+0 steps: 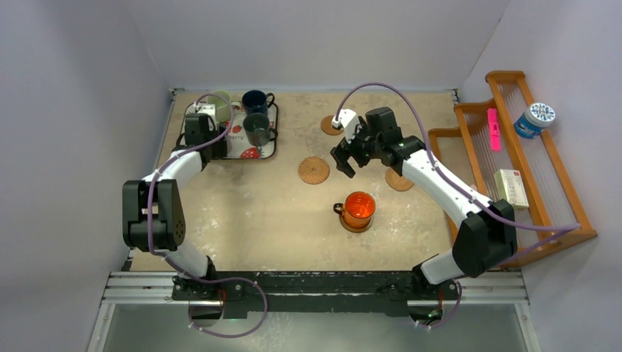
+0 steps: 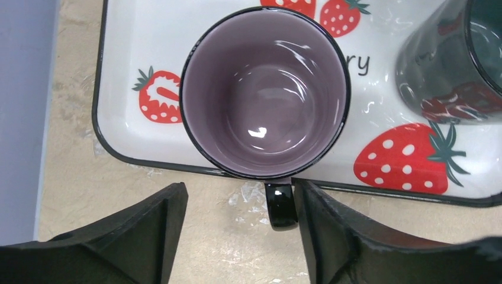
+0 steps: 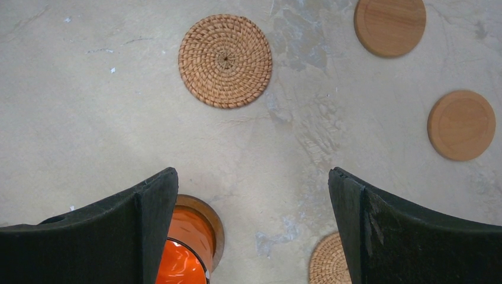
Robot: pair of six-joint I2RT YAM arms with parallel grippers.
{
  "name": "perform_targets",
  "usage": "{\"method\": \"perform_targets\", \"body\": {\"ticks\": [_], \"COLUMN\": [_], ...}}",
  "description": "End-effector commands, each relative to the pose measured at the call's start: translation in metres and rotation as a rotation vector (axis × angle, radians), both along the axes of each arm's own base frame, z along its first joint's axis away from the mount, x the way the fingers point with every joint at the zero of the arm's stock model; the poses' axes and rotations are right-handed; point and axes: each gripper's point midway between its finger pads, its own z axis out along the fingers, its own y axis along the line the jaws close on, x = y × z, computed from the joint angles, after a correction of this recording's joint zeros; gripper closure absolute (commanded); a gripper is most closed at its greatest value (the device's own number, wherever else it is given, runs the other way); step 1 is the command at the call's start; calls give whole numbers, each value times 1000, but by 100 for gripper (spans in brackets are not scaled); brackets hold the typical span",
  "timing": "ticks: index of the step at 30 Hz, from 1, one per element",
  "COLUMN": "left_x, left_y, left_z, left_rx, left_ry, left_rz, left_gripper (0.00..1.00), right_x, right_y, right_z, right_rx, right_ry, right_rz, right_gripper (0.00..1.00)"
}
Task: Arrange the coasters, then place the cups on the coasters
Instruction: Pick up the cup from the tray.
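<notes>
**While the orange mug sits served, the left arm lines up on the mauve one**

Because its black handle (image 2: 280, 206) juts over the near rim of the white rectangular strawberry-print tray (image 2: 115, 133), the mauve-grey glazed ceramic mug (image 2: 263, 94) offers an easy pinch. The left gripper (image 2: 240, 188) hangs low, straddling that handle. Its fingers are part open, one just beside the handle and the other apart, with nothing clamped yet. Farther in on the same tray stands a dark green mug (image 2: 450, 65).

Well off the tray, toward the right arm's side, the orange ceramic mug (image 1: 359, 207) rests on a round brown coaster (image 3: 207, 208), already paired. Between it and the tray lies a woven round coaster (image 1: 314, 170), bare and probably the next landing spot. The right gripper (image 1: 350, 158) hovers above that ground with its wrist pitched downward. Its fingers are spread wide and empty, out of the left arm's likely path.
</notes>
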Motion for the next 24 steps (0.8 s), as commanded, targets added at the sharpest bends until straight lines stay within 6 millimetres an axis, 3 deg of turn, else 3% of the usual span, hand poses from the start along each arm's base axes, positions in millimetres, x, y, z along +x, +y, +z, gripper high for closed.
{"method": "perform_targets", "body": {"ticks": [1,7,20,24], "left_x": [8,8,24,27], "left_y": [-6,-4,-3,-4], "left_z": [24,18,9,4], "left_rx": [-42,-64,-102,-117], "left_ry": [-99,-89,-103,-102], "left_rz": [-38,-43,-64,-74], "left_gripper": [36,49,51,59], "right_x": [-3,-6,-9,-9], "right_y": [3,2,0,0], "right_z": [5,7,10,9], "right_rx": [16,21,27,26], "right_ry": [-22,-29,-37,-37], "right_rz": [26,27,19,19], "right_gripper": [1,1,1,1]}}
